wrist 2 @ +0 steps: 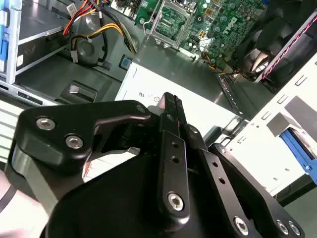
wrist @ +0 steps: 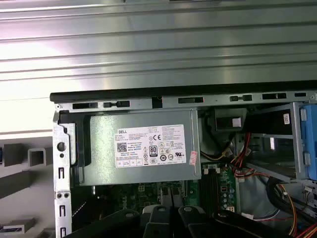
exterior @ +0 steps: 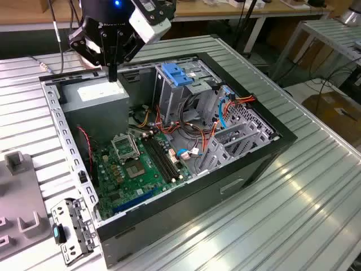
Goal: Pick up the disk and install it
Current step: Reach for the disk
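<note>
The disk is not in view. My gripper [exterior: 113,74] hangs over the back left corner of the open computer case [exterior: 271,148], just above the grey power supply [exterior: 101,96]. Its black fingers stand together with nothing between them, as the second wrist view shows at the gripper [wrist 2: 171,99]. In the first wrist view the power supply [wrist: 143,146] with its white label lies straight below the gripper [wrist: 168,212]. A grey drive bay [exterior: 169,99] with a blue plastic bracket [exterior: 176,74] on top stands at the back of the case.
The green motherboard [exterior: 135,166] lies on the case floor, with orange, red and blue cables [exterior: 217,121] beside the bay. A grey fixture [exterior: 17,192] and a loose metal bracket [exterior: 70,228] lie on the ribbed metal table [exterior: 271,226]. A blue edge [wrist 2: 297,144] shows beyond the case rail.
</note>
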Tool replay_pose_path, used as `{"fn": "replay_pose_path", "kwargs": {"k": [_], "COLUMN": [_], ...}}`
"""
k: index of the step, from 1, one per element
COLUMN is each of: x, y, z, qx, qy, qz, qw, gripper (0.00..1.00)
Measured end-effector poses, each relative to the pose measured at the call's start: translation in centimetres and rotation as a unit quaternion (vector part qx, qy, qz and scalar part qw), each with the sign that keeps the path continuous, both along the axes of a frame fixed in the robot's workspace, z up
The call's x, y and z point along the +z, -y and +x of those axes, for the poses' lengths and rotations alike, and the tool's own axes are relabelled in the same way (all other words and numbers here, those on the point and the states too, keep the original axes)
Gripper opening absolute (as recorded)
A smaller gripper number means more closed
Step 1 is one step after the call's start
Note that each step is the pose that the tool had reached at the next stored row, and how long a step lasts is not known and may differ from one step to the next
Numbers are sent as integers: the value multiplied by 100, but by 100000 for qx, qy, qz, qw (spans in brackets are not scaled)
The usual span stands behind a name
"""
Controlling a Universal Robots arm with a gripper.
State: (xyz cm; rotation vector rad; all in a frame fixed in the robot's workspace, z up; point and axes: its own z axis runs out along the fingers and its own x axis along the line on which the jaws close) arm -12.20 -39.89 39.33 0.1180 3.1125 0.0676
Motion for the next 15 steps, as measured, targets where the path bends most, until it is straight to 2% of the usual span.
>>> {"fn": "replay_pose_path", "kwargs": {"k": [15], "x": [0], "y": [0], "z": [-31], "qx": [0], "qy": [-6], "qz": [1], "qw": [100000], "gripper": [14]}}
